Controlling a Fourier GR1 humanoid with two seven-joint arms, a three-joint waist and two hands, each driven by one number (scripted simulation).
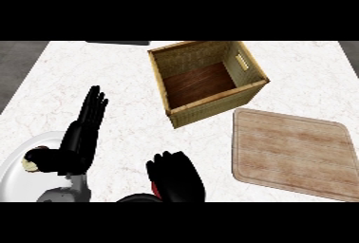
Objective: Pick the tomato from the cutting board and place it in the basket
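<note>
Finding: the cutting board [294, 152] carries no tomato. The only red in view is a narrow sliver, taken to be the tomato [155, 190], showing at the inner edge of the right hand [176, 178] near the view's lower edge. The rest of it is hidden, so no long axis can be read.

Right hand: fingers curled down and inward over that red sliver. I judge that it holds the tomato.

Left hand [84, 133]: fingers straight and pressed together, pointing away from the robot. It lies over the rim of a white plate [14, 173] at lower left and holds nothing.

Governing relation: the basket [210, 102] stands farther out on the counter from the right hand and slightly to its right, with bare counter [126, 71] between them. The right hand is the one loaded and lined up beneath the basket's mouth, while the left sits off to the side.

Materials:
- The basket is square and set askew, with straw-coloured woven walls and a pale rim. It has a dark plank floor and a slot handle in one wall. Its mouth faces up and nothing is inside.
- The board is pale grained wood with rounded corners and a shallow lip.
- The counter is white stone with faint veining.
- A small dark and beige item [32, 163] lies on the plate; I cannot identify it.
</note>
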